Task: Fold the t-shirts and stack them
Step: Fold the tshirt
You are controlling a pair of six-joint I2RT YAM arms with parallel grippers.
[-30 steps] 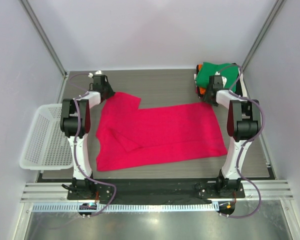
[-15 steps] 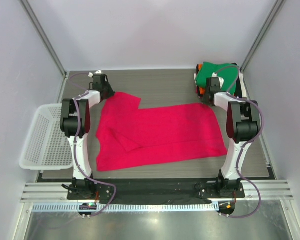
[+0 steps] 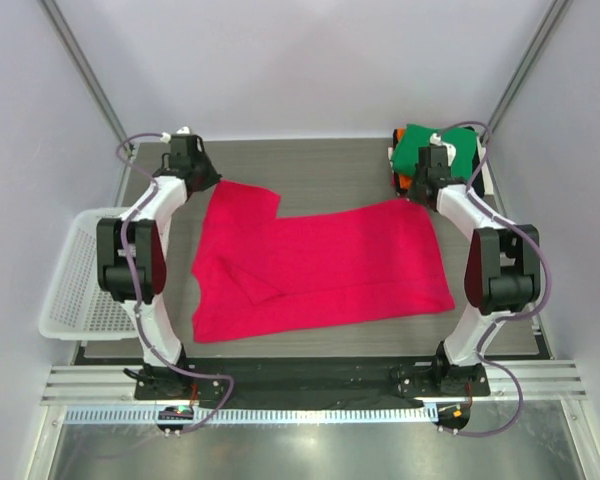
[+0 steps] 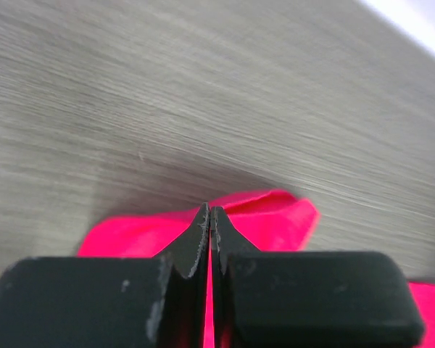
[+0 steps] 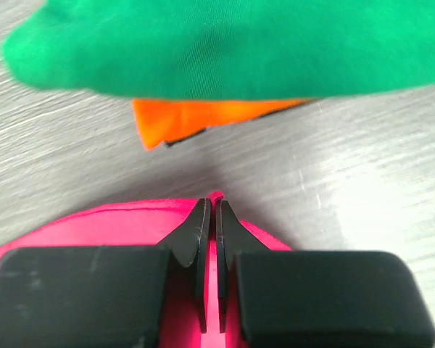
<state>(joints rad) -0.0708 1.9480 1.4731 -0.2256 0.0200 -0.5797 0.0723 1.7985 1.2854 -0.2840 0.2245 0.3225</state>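
Note:
A bright pink-red t-shirt (image 3: 320, 265) lies spread across the middle of the table. My left gripper (image 3: 210, 180) is at the shirt's far left corner, and in the left wrist view that gripper (image 4: 209, 212) is shut on a raised fold of the pink cloth (image 4: 275, 217). My right gripper (image 3: 418, 192) is at the far right corner; the right wrist view shows this gripper (image 5: 209, 204) shut on the pink edge (image 5: 101, 225). A stack of folded t-shirts stands at the back right, a green one (image 3: 435, 148) (image 5: 225, 43) over an orange one (image 3: 404, 181) (image 5: 196, 116).
A white mesh basket (image 3: 85, 272) hangs off the table's left edge. The folded stack sits just beyond the right gripper, close to the right frame post (image 3: 520, 70). The wood-grain table (image 3: 330, 165) shows behind the shirt.
The right gripper has closed on the shirt's far right corner. Both arms have swung their elbows outward, and the left wrist has shifted a little back and left with its corner.

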